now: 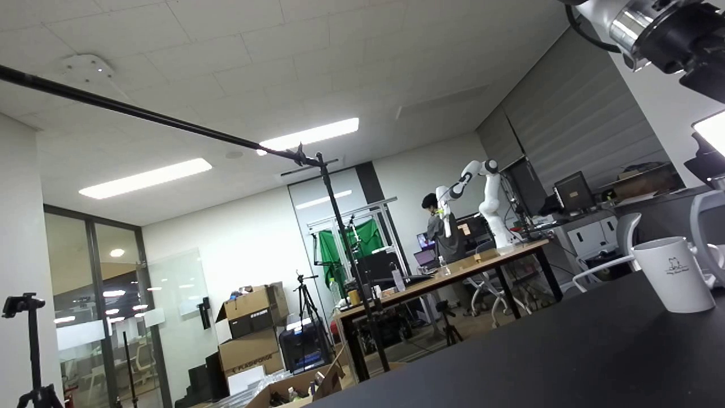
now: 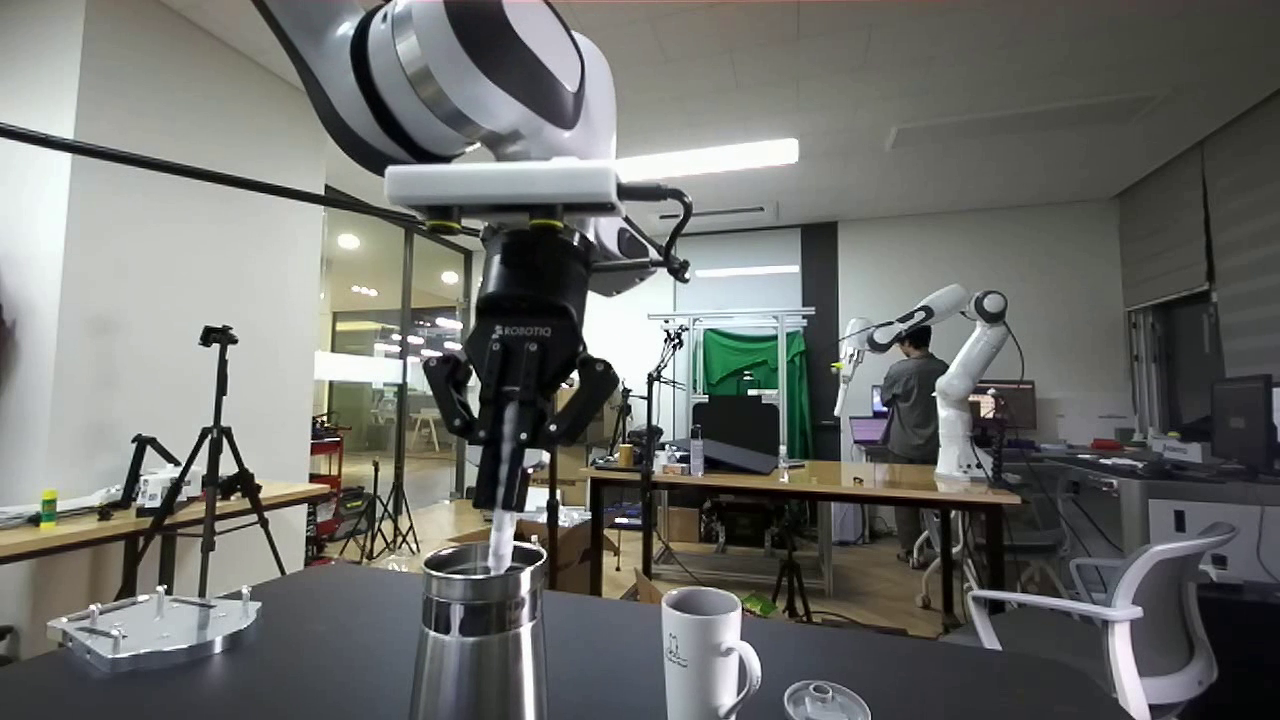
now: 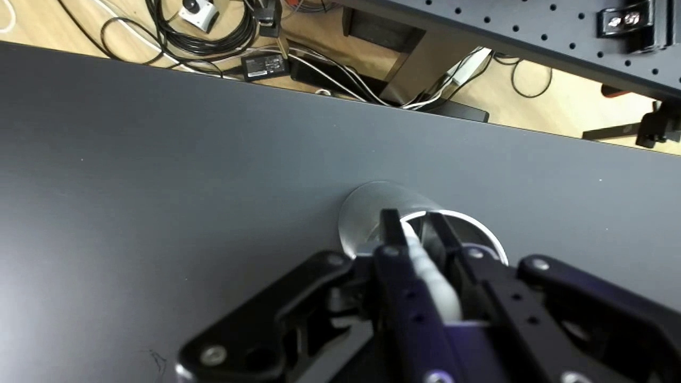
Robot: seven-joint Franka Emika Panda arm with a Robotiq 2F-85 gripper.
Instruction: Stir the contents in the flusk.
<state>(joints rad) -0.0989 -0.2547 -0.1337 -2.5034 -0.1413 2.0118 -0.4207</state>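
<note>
The flusk [image 2: 480,655] is a silvery steel cylinder with an open top, upright on the black table; no handle shows on it. It also shows below the fingers in the wrist view [image 3: 372,205]. My gripper [image 2: 503,490] is directly above its mouth, pointing down. The fingers [image 3: 414,218] are closed round a white stick [image 3: 439,290]. The stick is slightly tilted, and its lower part [image 2: 501,540] goes into the mouth. The stick's lower end and the contents are hidden. In an exterior view only part of the gripper shows [image 1: 702,68], and the flusk is out of view.
A white mug [image 2: 690,650] with a handle stands beside the flusk; it shows in both exterior views [image 1: 674,277]. A round lid [image 2: 825,702] lies past it. A metal plate with posts [image 2: 155,630] lies at the table's other end. A perforated board [image 3: 511,29] borders the table.
</note>
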